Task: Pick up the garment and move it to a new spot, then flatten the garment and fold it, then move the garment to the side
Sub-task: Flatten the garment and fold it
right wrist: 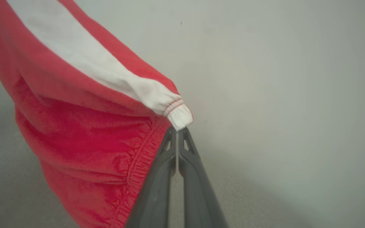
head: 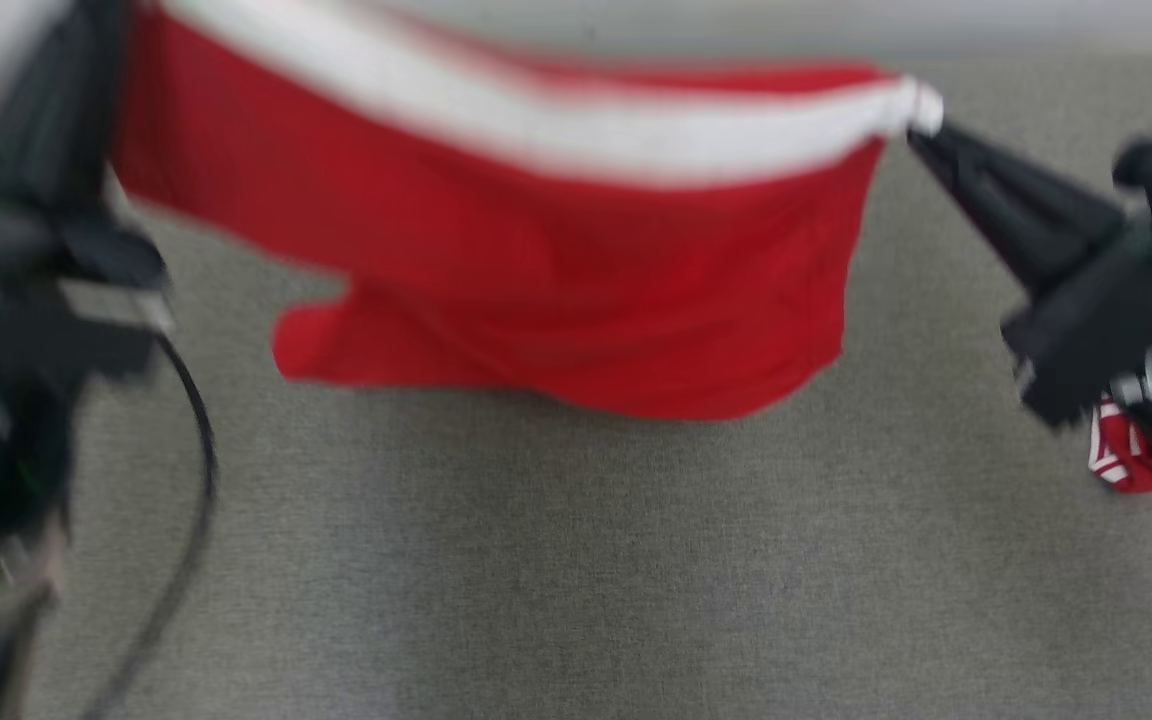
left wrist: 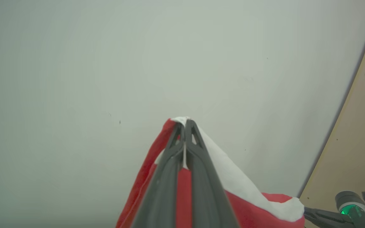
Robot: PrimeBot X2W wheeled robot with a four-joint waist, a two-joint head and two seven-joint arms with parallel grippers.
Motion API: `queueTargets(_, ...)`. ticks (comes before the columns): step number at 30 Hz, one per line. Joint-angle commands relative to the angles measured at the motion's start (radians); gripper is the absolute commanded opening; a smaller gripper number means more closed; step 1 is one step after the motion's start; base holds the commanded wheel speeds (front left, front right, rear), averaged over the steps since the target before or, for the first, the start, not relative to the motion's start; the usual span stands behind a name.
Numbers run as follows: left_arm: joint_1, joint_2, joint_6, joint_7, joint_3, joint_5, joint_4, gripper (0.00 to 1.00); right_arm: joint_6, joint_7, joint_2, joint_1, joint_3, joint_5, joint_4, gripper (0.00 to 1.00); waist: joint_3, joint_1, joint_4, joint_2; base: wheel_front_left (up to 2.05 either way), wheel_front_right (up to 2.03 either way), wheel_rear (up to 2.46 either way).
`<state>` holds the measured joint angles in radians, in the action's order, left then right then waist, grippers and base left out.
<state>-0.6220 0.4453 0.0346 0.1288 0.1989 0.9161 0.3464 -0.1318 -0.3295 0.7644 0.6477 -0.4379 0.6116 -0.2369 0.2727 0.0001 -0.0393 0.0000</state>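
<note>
One garment (head: 556,290), stretched between left pincer (left wrist: 185,123), right pincer (right wrist: 177,129)

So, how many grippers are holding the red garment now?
2. The left gripper pinches one end of the garment, at its white stripe; the right gripper pinches the white cuff at the other end.

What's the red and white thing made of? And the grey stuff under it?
The red garment looks like soft knit cloth, matte and slightly fuzzy: it hangs in folds, with a stitched, gathered hem. The grey surface looks like woven fabric or low carpet, matte and finely speckled; I cannot tell which.
</note>
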Motion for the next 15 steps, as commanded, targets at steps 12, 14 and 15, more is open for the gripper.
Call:
queueTargets(12, -0.706, -0.045, -0.115, -0.214, -0.035, -0.121, -0.438, 0.0, 0.002, 0.263, -0.215, 0.695, -0.09, -0.283, 0.639, 0.0, 0.318, -0.0001, -0.117, 0.0, 0.0, 0.0, 0.0)
queueTargets(14, -0.75, -0.054, -0.13, -0.262, -0.036, -0.124, -0.446, 0.0, 0.002, 0.318, -0.233, 0.732, -0.075, -0.34, 0.685, 0.0, 0.322, -0.0001, -0.116, 0.0, 0.0, 0.0, 0.0)
queueTargets(15, -0.762, -0.058, -0.137, -0.283, -0.036, -0.121, -0.445, 0.0, 0.002, 0.34, -0.237, 0.74, -0.072, -0.364, 0.706, 0.0, 0.326, -0.0001, -0.112, 0.0, 0.0, 0.0, 0.0)
